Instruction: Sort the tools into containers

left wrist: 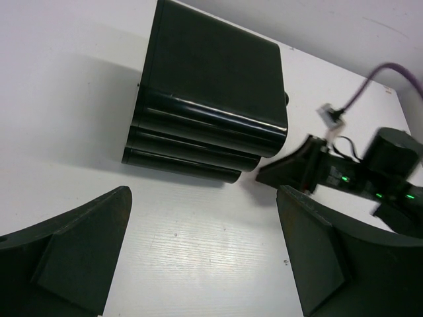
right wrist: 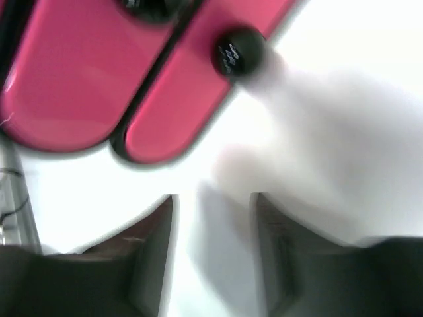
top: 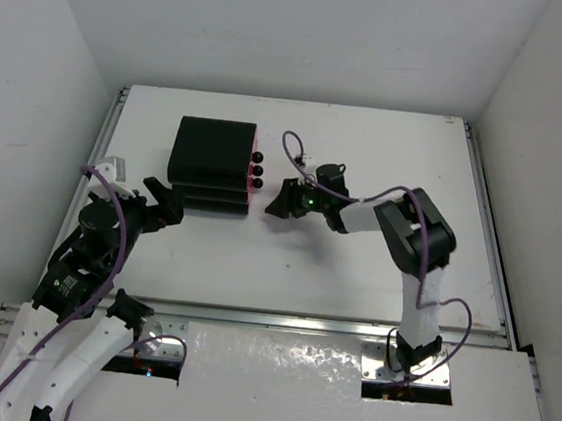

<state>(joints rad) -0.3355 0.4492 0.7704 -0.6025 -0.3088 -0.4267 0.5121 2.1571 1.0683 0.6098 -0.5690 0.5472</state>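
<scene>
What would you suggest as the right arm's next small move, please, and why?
Probably draw the right end effector back from the chest a little. All three drawers look shut and no tool shows in any view. The end effector is open and empty just off the knobs, so nothing seems left to grasp there.

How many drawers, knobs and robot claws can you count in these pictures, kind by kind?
Pink-fronted black drawers: 3
Round black drawer knobs: 3
Black two-finger robot claws: 2, the left claw and the right claw
Total: 8
</scene>
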